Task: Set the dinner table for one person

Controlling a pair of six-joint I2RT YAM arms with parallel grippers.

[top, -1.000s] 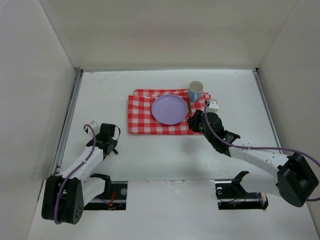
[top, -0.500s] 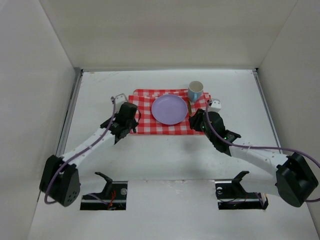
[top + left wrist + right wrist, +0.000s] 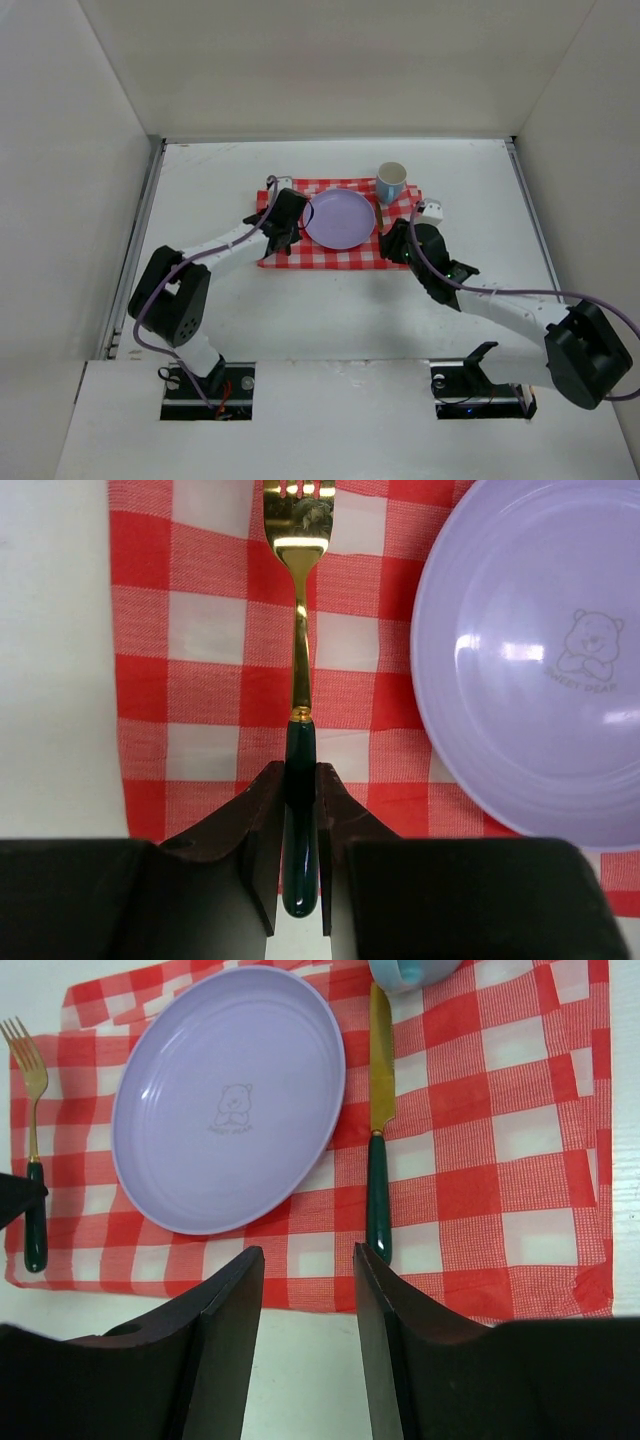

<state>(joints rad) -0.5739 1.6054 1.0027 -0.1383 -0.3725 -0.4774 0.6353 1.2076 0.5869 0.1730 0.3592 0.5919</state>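
Observation:
The white dinner table (image 3: 200,180) carries a red-and-white checkered cloth (image 3: 330,252). On the cloth are a lilac plate (image 3: 340,218) and a blue cup (image 3: 391,182). My left gripper (image 3: 300,780) is shut on the dark green handle of a gold fork (image 3: 297,630). The fork is held flat over the cloth (image 3: 200,630), left of the plate (image 3: 530,680); I cannot tell whether it touches. My right gripper (image 3: 308,1260) is open and empty at the cloth's near edge. Just beyond it, a gold knife with a green handle (image 3: 379,1130) lies right of the plate (image 3: 230,1100). The fork (image 3: 30,1190) shows there at the far left.
The cup (image 3: 410,970) stands just beyond the knife tip at the cloth's far right corner. Metal rails (image 3: 135,250) run along the table's side edges, with white walls behind and beside it. Both arms reach in beside the plate, left (image 3: 283,225) and right (image 3: 395,240).
My left arm has swung from the near left of the table forward and right, carrying the fork to the cloth's left side. The right arm has hardly moved.

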